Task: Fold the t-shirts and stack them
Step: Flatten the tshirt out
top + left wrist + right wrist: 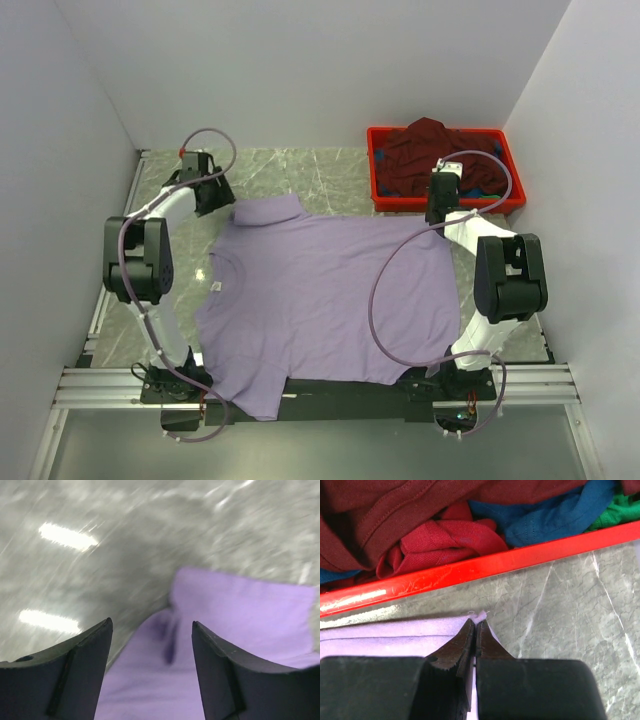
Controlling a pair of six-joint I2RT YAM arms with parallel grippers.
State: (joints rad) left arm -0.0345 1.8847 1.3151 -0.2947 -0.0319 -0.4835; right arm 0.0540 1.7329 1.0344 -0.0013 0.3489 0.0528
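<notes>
— Where is the purple shirt (330, 290)?
— It lies spread flat on the tabletop (300, 170), between the two arms. Its collar points to the left.
— And the left hand (150, 625)?
— Its fingers stand wide apart and hold nothing. It hangs over the far sleeve of that shirt.
— The right hand (476, 622)?
— It is closed tight, and it pinches the far right corner of the purple shirt, just beside the red crate (470, 567).
— What is in the crate?
— A maroon shirt (425, 150) lies heaped on top, with blue cloth (555, 515) under it.
</notes>
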